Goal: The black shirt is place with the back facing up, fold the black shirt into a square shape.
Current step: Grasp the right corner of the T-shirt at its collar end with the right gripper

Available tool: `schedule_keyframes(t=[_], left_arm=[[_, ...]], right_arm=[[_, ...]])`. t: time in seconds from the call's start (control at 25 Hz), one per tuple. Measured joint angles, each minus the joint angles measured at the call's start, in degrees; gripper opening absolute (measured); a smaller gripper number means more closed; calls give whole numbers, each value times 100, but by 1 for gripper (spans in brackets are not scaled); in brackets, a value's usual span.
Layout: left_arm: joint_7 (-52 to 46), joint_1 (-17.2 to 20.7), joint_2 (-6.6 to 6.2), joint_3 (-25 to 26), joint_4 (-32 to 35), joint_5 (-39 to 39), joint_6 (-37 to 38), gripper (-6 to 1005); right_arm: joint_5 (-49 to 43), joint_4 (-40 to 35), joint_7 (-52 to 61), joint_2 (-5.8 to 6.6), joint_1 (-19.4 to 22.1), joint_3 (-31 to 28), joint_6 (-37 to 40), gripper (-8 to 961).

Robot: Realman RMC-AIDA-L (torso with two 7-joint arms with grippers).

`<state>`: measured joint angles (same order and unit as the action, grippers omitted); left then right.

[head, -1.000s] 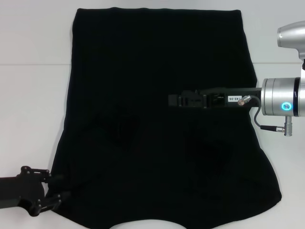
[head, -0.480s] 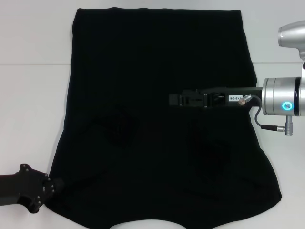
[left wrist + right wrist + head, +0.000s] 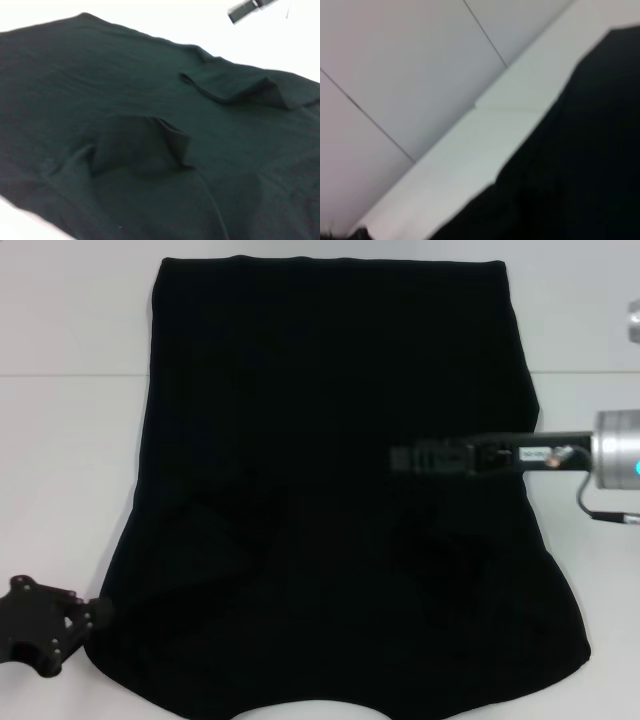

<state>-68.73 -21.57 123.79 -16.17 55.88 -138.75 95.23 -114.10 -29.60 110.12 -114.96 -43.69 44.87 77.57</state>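
The black shirt (image 3: 330, 360) lies spread flat on the white table, plain side up, with no lettering showing. Both sleeves are folded inward onto the body, forming soft flaps in the left wrist view (image 3: 140, 145). The shirt also fills part of the right wrist view (image 3: 580, 165). My left gripper (image 3: 98, 615) is low at the shirt's lower left edge, pinching the fabric. My right gripper (image 3: 398, 458) reaches in from the right above the shirt's middle right part, and it shows far off in the left wrist view (image 3: 235, 15).
The white table (image 3: 60, 440) surrounds the shirt, with a thin seam line (image 3: 70, 375) across it. The shirt's near hem reaches the front edge of the head view. A pale wall (image 3: 395, 60) stands behind the table.
My left gripper has closed on the shirt's lower left edge and moved slightly to the left and upward. My right gripper has pulled back to the right and slightly lower. The shirt's lower left edge has shifted slightly to the left.
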Motion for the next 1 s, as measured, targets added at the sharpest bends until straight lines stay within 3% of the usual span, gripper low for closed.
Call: schedule_keyframes(t=[0.2, 0.36, 0.64, 0.92, 1.0], left_arm=[[-1, 75, 4, 378, 1, 62, 111, 8], [1, 139, 18, 555, -61, 102, 166, 7], [123, 241, 18, 695, -312, 209, 97, 7], [190, 252, 12, 773, -416, 293, 51, 7], [187, 250, 22, 773, -419, 293, 94, 7]], right_arm=[[-357, -4, 201, 353, 295, -5, 703, 739], [-387, -57, 181, 562, 670, -38, 1299, 739], [-394, -231, 216, 697, 1263, -135, 1534, 740], [-415, -286, 158, 794, 1502, -202, 1323, 741], [-509, -291, 194, 813, 1525, -202, 1216, 797]])
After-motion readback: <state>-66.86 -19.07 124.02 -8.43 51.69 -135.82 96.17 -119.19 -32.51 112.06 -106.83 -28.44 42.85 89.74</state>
